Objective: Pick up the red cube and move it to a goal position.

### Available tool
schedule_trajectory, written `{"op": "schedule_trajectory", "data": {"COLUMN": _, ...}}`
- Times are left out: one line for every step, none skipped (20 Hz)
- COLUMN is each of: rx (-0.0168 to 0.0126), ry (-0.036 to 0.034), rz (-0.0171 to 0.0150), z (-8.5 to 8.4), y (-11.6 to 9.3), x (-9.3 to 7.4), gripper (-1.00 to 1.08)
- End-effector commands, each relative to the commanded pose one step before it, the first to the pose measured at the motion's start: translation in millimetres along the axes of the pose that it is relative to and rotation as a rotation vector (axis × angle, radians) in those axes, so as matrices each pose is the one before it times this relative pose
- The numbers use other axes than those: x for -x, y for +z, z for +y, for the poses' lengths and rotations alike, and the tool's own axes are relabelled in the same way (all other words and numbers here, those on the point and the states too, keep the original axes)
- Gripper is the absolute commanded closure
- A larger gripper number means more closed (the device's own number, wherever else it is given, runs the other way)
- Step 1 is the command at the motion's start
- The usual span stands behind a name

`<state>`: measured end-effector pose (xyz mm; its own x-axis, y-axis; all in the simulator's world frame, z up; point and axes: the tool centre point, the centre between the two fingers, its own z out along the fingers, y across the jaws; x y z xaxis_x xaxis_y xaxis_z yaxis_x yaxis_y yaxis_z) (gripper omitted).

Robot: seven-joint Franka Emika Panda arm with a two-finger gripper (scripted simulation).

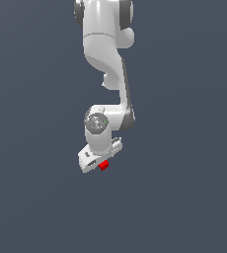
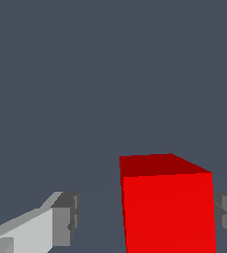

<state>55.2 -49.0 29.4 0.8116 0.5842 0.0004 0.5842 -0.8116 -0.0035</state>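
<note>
Nearest the wrist camera, the hand [image 2: 145, 217] stands wide: one grey-padded finger [image 2: 66, 217] shows on one side of the frame and the other pad at the opposite edge, with clear space between them. The red cube [image 2: 167, 207] sits inside that span, not centred — it lies hard by the far-edge pad, apparently touching or nearly so, while a visible gap separates it from the other finger. Nothing is clamped yet, as far as the wrist view shows. The cube is a plain block with no long axis to favour; its faces look roughly square to the fingers, though slightly turned. In the exterior view, the hand [image 1: 96, 160] hangs low beneath the white arm [image 1: 105, 54], and the cube [image 1: 103, 165] shows as a small red spot at the hand's lower edge, toward the exterior view's right. Judgement: closing from here should gather the cube, likely sliding it sideways first — the offset is the point to watch. No goal marker is visible on the grey desk [image 1: 184, 197].
</note>
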Motion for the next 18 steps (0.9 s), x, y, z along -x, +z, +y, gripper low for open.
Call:
{"op": "schedule_trajectory", "data": {"rx": 0.0022, "ry": -0.03151, "rz": 0.0, "z": 3.31, "y": 5.64, "x": -2.48, "gripper": -0.92}}
{"op": "schedule_trajectory", "data": {"rx": 0.00047, "ry": -0.00836, "rz": -0.00018, "z": 0.89, "y": 1.62, "x": -0.62, "gripper": -0.92}}
{"op": "schedule_trajectory", "data": {"rx": 0.00039, "ry": -0.00682, "rz": -0.00015, "z": 0.73, "y": 1.32, "x": -0.52, "gripper": -0.92}}
{"op": "schedule_trajectory", "data": {"rx": 0.00031, "ry": -0.00529, "rz": -0.00012, "z": 0.57, "y": 1.01, "x": -0.42, "gripper": -0.92}}
{"op": "schedule_trajectory", "data": {"rx": 0.00023, "ry": -0.00377, "rz": -0.00008, "z": 0.39, "y": 0.7, "x": -0.34, "gripper": -0.92}}
{"op": "schedule_trajectory", "data": {"rx": 0.00014, "ry": -0.00218, "rz": -0.00005, "z": 0.26, "y": 0.4, "x": -0.22, "gripper": -0.92}}
{"op": "schedule_trajectory", "data": {"rx": 0.00006, "ry": -0.00069, "rz": -0.00002, "z": 0.07, "y": 0.09, "x": -0.15, "gripper": -0.92}}
{"op": "schedule_trajectory", "data": {"rx": -0.00002, "ry": 0.00069, "rz": 0.00001, "z": -0.18, "y": -0.22, "x": -0.13, "gripper": -0.92}}
{"op": "schedule_trajectory", "data": {"rx": -0.00012, "ry": 0.00249, "rz": 0.00005, "z": -0.19, "y": -0.52, "x": 0.1, "gripper": -0.92}}
{"op": "schedule_trajectory", "data": {"rx": -0.00011, "ry": 0.00207, "rz": 0.00004, "z": -0.23, "y": -0.44, "x": 0.07, "gripper": -0.92}}
{"op": "schedule_trajectory", "data": {"rx": -0.00004, "ry": 0.00069, "rz": 0.00001, "z": -0.1, "y": -0.15, "x": 0.01, "gripper": -0.92}}
{"op": "schedule_trajectory", "data": {"rx": 0.0, "ry": 0.0, "rz": 0.0, "z": 0.0, "y": 0.0, "x": 0.0, "gripper": 1.08}}
{"op": "schedule_trajectory", "data": {"rx": 0.0, "ry": 0.0, "rz": 0.0, "z": 0.0, "y": 0.0, "x": 0.0, "gripper": 1.08}}
{"op": "schedule_trajectory", "data": {"rx": 0.0, "ry": 0.0, "rz": 0.0, "z": 0.0, "y": 0.0, "x": 0.0, "gripper": 1.08}}
{"op": "schedule_trajectory", "data": {"rx": 0.0, "ry": 0.0, "rz": 0.0, "z": 0.0, "y": 0.0, "x": 0.0, "gripper": 1.08}}
{"op": "schedule_trajectory", "data": {"rx": 0.0, "ry": 0.0, "rz": 0.0, "z": 0.0, "y": 0.0, "x": 0.0, "gripper": 1.08}}
{"op": "schedule_trajectory", "data": {"rx": 0.0, "ry": 0.0, "rz": 0.0, "z": 0.0, "y": 0.0, "x": 0.0, "gripper": 1.08}}
{"op": "schedule_trajectory", "data": {"rx": 0.0, "ry": 0.0, "rz": 0.0, "z": 0.0, "y": 0.0, "x": 0.0, "gripper": 1.08}}
